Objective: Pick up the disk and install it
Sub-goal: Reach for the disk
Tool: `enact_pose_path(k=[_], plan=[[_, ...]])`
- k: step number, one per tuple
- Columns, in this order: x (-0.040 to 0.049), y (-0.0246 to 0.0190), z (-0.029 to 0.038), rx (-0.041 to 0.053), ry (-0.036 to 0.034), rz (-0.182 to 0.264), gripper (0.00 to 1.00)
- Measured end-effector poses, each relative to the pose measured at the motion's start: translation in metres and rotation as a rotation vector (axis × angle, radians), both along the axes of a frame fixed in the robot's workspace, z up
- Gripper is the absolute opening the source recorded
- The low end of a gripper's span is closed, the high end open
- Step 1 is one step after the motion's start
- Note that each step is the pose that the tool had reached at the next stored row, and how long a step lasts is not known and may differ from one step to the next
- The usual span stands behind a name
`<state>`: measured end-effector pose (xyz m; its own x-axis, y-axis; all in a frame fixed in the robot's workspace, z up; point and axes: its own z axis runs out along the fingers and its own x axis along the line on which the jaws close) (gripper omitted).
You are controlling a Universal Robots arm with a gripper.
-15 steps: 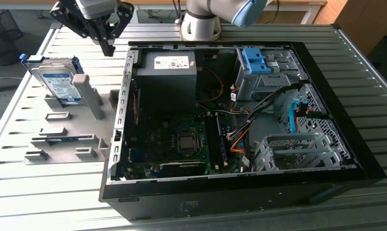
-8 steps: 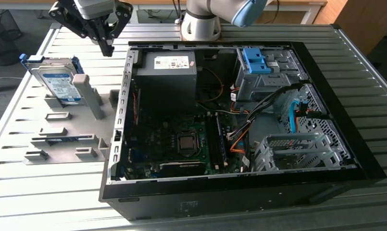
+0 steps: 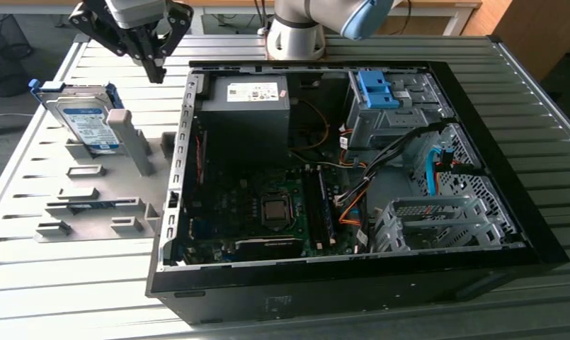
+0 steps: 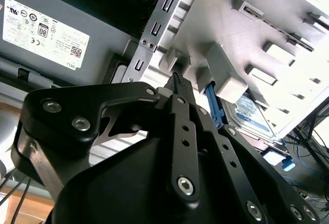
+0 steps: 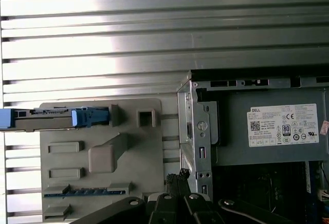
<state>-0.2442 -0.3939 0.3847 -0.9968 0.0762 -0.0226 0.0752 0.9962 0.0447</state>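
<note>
The disk point(image 3: 84, 117) stands on edge in a grey holder plate point(image 3: 95, 205) at the exterior view's left, beside the open computer case. It is silver with a white-and-blue label and a blue frame. In the first wrist view the disk point(image 5: 51, 118) shows edge-on; in the second wrist view the disk point(image 4: 253, 115) peeks out behind a grey post. My gripper point(image 3: 157, 73) hangs above the table between the disk and the case's back corner, apart from both. Its fingers meet at a point with nothing between them, as the gripper point(image 4: 177, 78) shows in the second wrist view and the gripper point(image 5: 180, 174) in the first wrist view.
The black computer case point(image 3: 539, 241) lies open on the slatted metal table point(image 3: 77, 297). Inside are a power supply point(image 3: 247, 106), a motherboard point(image 3: 265, 205), a drive bay with blue latches point(image 3: 377, 88), a grey perforated cage point(image 3: 436, 223) and loose cables. The holder plate carries several empty slots.
</note>
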Motion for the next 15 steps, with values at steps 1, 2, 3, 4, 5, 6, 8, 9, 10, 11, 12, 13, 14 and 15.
enact_pose_path(k=[1,2,3,4,5,6,8,9,10,11,12,13,14,15], plan=[[-0.0004,0.0001,-0.0001,0.0001,-0.0001,0.000,0.11],[-0.0009,0.0002,-0.0001,0.0000,0.0000,0.000,0.11],[-0.0016,0.0004,-0.0001,0.0000,-0.0001,0.000,0.11],[-0.0027,0.0007,-0.0001,0.0001,0.0000,0.000,0.11],[-0.0039,0.0012,-0.0002,0.0001,0.0000,0.000,0.11],[-0.0059,0.0021,-0.0002,0.0000,0.0000,0.000,0.11],[-0.0103,0.0040,-0.0003,0.0000,0.0000,0.000,0.11],[-0.0124,0.0049,-0.0004,0.0000,0.0000,0.000,0.11],[-0.0144,0.0055,-0.0004,0.0001,0.0000,0.000,0.11],[-0.0160,0.0059,-0.0004,0.0001,0.0000,0.000,0.11],[-0.0167,0.0061,-0.0005,0.0001,0.0000,0.000,0.11],[-0.0169,0.0061,-0.0005,0.0001,0.0000,0.000,0.11],[-0.0169,0.0061,-0.0005,0.0001,0.0002,0.000,0.11],[-0.0170,0.0061,-0.0005,0.0000,0.0002,0.000,0.11]])
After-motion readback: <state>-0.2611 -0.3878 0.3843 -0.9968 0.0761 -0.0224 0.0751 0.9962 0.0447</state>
